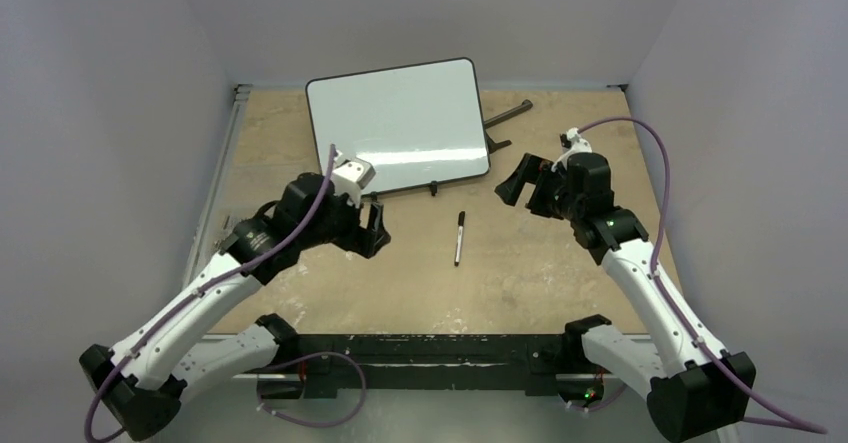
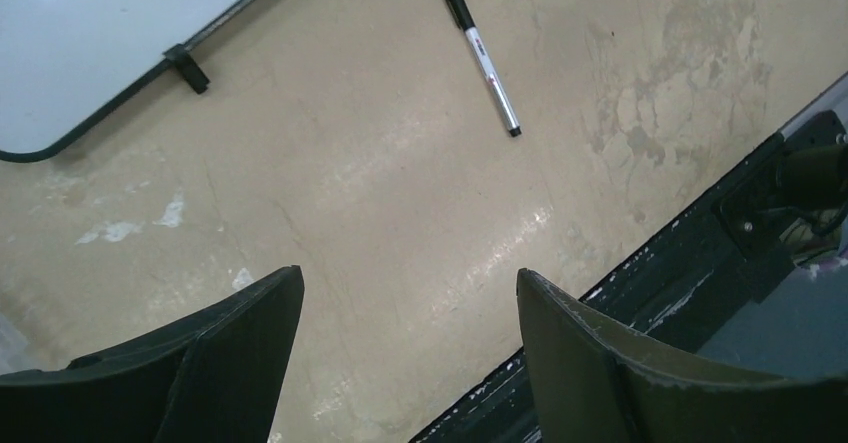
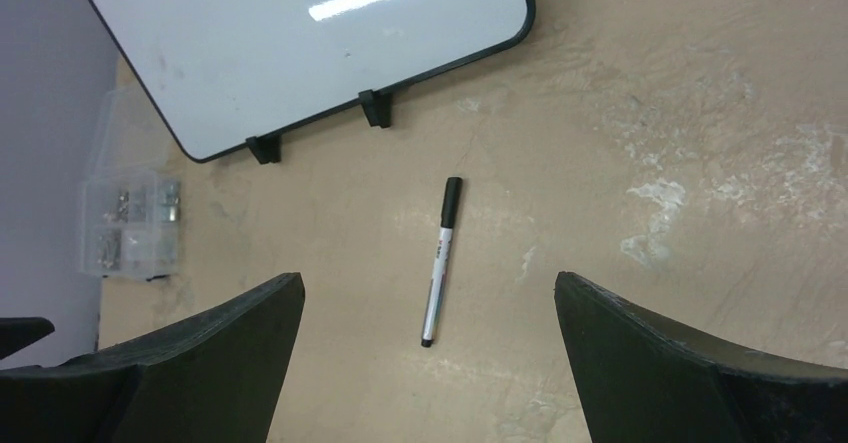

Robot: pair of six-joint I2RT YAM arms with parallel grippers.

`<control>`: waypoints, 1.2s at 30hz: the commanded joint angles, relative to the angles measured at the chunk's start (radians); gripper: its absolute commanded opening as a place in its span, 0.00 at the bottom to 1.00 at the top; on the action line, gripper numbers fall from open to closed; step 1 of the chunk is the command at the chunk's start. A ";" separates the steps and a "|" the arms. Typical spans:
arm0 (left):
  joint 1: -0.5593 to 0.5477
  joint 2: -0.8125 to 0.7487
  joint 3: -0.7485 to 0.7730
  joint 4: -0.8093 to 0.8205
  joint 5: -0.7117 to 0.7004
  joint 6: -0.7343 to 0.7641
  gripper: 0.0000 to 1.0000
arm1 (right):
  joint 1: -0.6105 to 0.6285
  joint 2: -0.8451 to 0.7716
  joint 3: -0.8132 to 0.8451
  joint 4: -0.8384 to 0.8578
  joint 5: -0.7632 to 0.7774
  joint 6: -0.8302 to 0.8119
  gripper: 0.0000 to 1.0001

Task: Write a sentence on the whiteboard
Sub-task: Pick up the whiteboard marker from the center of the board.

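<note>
Two wide-open, empty tools, left gripper (image 1: 372,231) and right gripper (image 1: 512,191), flank the slim black-capped silver marker (image 1: 459,238) at centre, likely for pickup; the glossy white black-rimmed whiteboard (image 1: 400,123), propped upper centre, stands blank.

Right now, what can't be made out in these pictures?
Whiteboard: near-left corner hidden by the left arm's camera, top view; cut off by frame edges in both wrist views.
Marker: label print too small everywhere.
Clear box: contents too small, right wrist view.
</note>
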 commanded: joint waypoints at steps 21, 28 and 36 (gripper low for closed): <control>-0.313 0.873 0.487 0.121 -0.250 -0.111 0.50 | 0.030 -0.050 0.025 -0.080 0.169 -0.112 0.99; -0.315 1.045 0.621 0.082 -0.291 -0.107 0.41 | 0.030 -0.090 0.017 -0.078 0.176 -0.123 0.99; -0.315 1.164 0.707 0.059 -0.343 -0.109 0.34 | 0.029 -0.122 0.016 -0.068 0.181 -0.132 0.99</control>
